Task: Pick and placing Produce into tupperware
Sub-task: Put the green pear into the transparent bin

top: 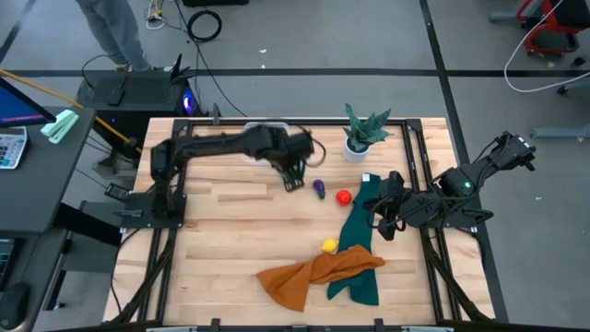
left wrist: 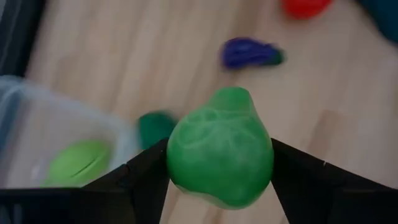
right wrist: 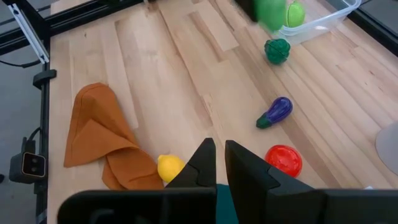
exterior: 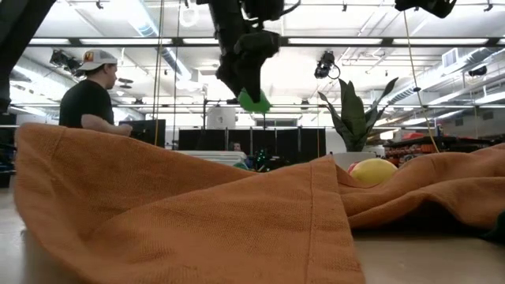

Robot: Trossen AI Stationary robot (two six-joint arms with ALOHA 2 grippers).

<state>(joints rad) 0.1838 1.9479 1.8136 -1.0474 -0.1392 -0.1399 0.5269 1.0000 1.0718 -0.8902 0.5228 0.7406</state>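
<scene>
High view: the left gripper (top: 294,177) hangs near the clear square plastic tupperware (top: 263,138); the right gripper (top: 388,221) rests over a teal cloth (top: 358,242).

Low view: the left jaws hold a light green pear-shaped toy (exterior: 254,100) aloft.

Left wrist view: the tupperware contains another light green piece (left wrist: 78,163).

Right wrist view: the right jaws are closed, empty.

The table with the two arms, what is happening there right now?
The left claw holds a light green piece in the air near the tupperware, where another light green piece already lies. The dark green, purple, red and yellow pieces lie on the table. The right claw waits shut at the table's right side.
</scene>
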